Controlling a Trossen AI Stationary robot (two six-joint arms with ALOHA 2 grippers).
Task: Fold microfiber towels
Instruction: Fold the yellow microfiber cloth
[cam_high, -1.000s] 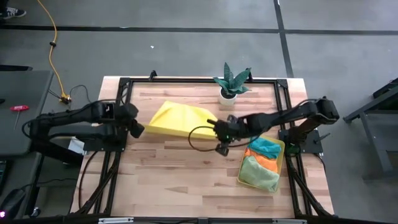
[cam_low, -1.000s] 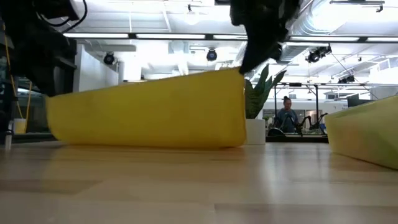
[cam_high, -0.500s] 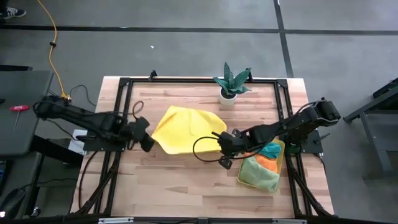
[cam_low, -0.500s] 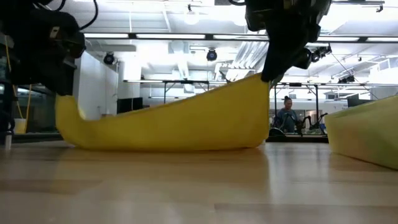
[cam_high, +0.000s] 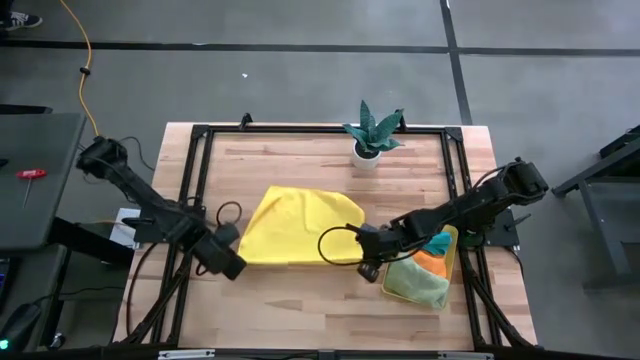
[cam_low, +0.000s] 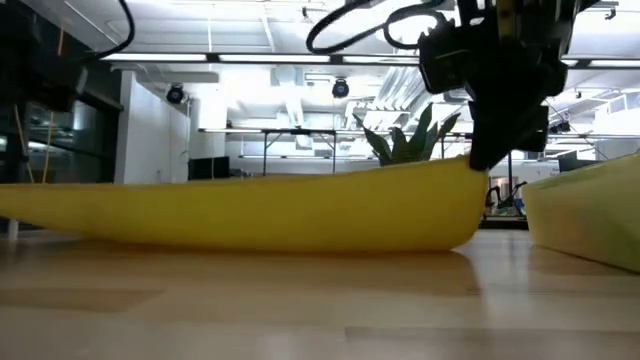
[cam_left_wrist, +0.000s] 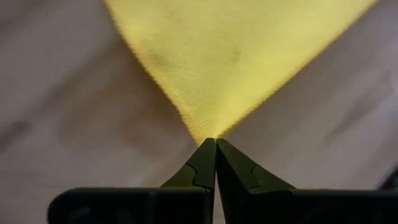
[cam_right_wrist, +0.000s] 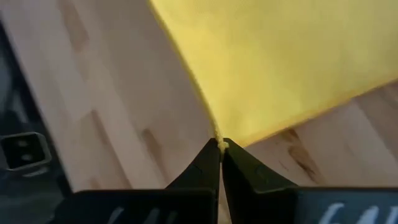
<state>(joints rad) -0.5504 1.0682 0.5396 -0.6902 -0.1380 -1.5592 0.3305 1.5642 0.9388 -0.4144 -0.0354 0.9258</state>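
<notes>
1. Yellow microfiber towel spread mid-worktop, sagging low between my two hands; the low view shows its middle resting on the wood and its ends lifted.
2. My left hand is at the towel's near-left corner, low over the worktop. The fingers are pinched tight on the corner tip; the left wrist view shows cloth fanning out from the tips.
3. My right hand is at the near-right corner, just beside the tray. It is clamped on the towel edge, fingers pressed together with the yellow hem caught between them and cloth stretching away.
4. In the low view my right hand holds the corner raised above the wood.
5. Translucent yellow tray sits at the right side of the worktop, holding more towels: teal, orange, pale green, piled loosely.
6. Small spiky green plant in a white pot stands at the far edge, apart from the towel.
7. Pale wood-plank worktop with a black frame around it.
8. Writing and labels: none readable on the towels, tray, pot or arms.
</notes>
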